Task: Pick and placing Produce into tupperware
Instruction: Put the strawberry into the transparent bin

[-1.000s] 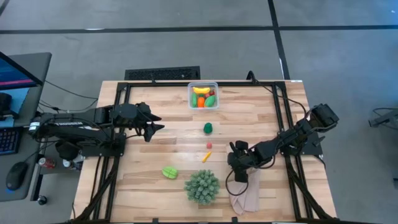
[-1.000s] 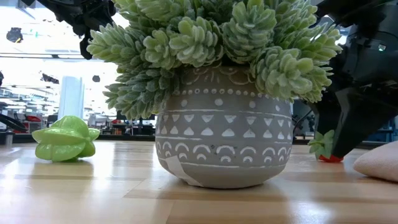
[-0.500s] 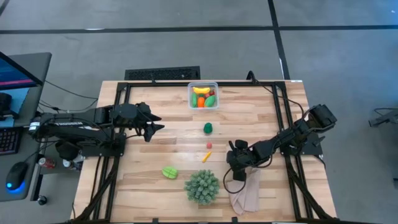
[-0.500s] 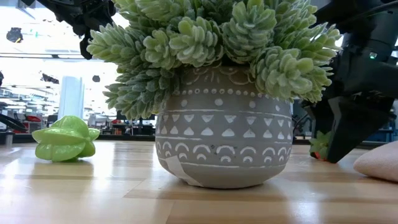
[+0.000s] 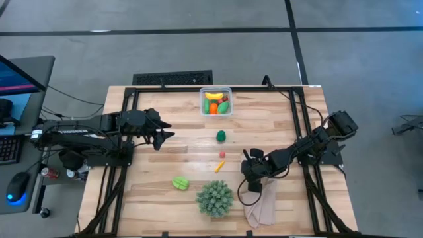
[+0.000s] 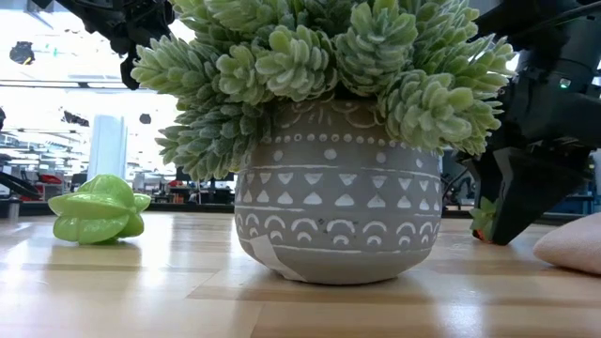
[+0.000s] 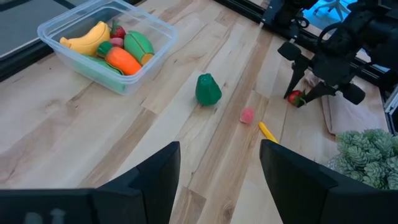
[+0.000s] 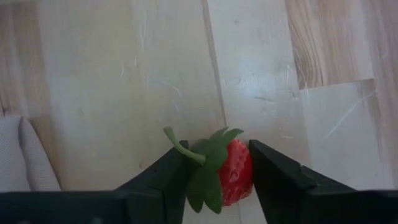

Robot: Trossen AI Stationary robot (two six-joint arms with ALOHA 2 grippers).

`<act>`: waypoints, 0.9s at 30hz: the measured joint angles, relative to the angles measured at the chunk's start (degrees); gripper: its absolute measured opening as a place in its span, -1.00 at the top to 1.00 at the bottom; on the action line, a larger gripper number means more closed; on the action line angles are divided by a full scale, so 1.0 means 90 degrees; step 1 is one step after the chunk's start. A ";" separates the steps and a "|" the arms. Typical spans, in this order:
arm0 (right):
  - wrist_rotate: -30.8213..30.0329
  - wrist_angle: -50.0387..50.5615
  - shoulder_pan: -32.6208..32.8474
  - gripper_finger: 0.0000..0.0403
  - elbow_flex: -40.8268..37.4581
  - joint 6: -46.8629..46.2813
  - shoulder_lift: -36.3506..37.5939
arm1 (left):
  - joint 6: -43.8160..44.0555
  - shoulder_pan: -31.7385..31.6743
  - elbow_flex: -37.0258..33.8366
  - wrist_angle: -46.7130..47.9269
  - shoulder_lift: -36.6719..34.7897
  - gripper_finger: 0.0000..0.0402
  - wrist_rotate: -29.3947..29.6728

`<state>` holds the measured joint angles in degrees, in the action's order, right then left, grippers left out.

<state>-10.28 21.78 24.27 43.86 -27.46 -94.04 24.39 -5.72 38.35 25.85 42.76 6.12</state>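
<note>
Right gripper (image 8: 214, 180) down at the table by the beige cloth (image 5: 262, 206), fingers pinching a red strawberry (image 8: 231, 177) between them, berry resting on the wood. Left gripper (image 5: 165, 137) hovers spread and empty over the table's left side. Clear container (image 5: 216, 102) at the far edge holds banana (image 7: 87, 38), carrot and green pieces; green pepper (image 5: 221, 135), pink bit, yellow-orange stick and starfruit (image 5: 180, 183) lie loose on the table (image 5: 165, 192), near the potted plant (image 5: 215, 198).

Wooden table (image 5: 165, 172) carrying: tub (image 5: 216, 102) far back, green pepper (image 5: 221, 135), pink berry (image 5: 222, 154), carrot (image 5: 219, 166), star fruit (image 5: 180, 182), potted plant (image 5: 214, 198), strawberry (image 8: 229, 175), cloth (image 5: 261, 206) near right.
</note>
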 joint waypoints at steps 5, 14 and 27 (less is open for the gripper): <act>0.0000 0.0000 0.0000 0.26 0.0000 0.0000 -0.0002 | -0.0003 0.0000 0.0000 0.0000 0.0000 -0.06 0.0045; -0.0002 -0.0016 -0.0002 0.21 -0.0010 -0.0180 0.0005 | -0.0006 0.0000 0.0000 0.0000 0.0000 -0.06 0.0045; -0.0019 -0.0115 -0.0007 0.19 -0.0034 -0.0515 0.0107 | -0.0009 0.0001 0.0000 -0.0005 0.0000 -0.06 0.0045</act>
<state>-10.46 20.74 24.21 43.55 -32.10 -93.08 24.32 -5.71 38.35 25.80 42.76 6.52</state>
